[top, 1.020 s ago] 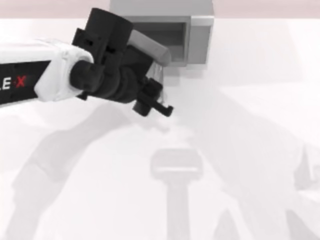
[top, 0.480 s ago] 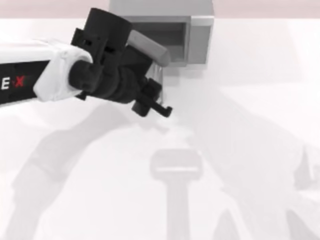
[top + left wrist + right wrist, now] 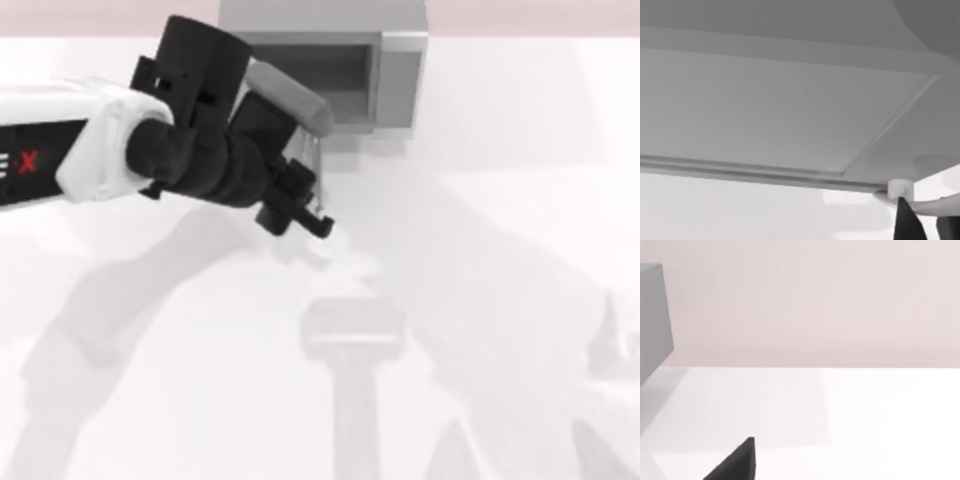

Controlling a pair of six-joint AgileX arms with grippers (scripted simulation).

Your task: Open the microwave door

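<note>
The left gripper (image 3: 312,215) sits just off the free end of the microwave door (image 3: 288,92), its jaws clenched on the door's bar handle (image 3: 920,204). In the left wrist view one dark fingertip (image 3: 907,222) sits against the pale handle bar just under the door's lower corner, where a small white mounting block (image 3: 900,187) joins bar to door. The door's large grey window fills most of that view, framed by a lighter border.

From above, the door stands swung well out from the microwave (image 3: 330,50), angled toward the right and the near side, with the dark cavity (image 3: 320,70) exposed behind it. The narrow grey control panel (image 3: 402,80) stays at the right of the microwave front. The microwave itself stands at the far edge of the white worktop (image 3: 500,250), around the middle.

The left arm reaches in from the left; on its black band only white and red letters ending in "X" (image 3: 22,162) can be read.

The right gripper shows only as a dark corner (image 3: 735,462) in its own wrist view, over bare worktop; whether its jaws are released or clenched cannot be told.
</note>
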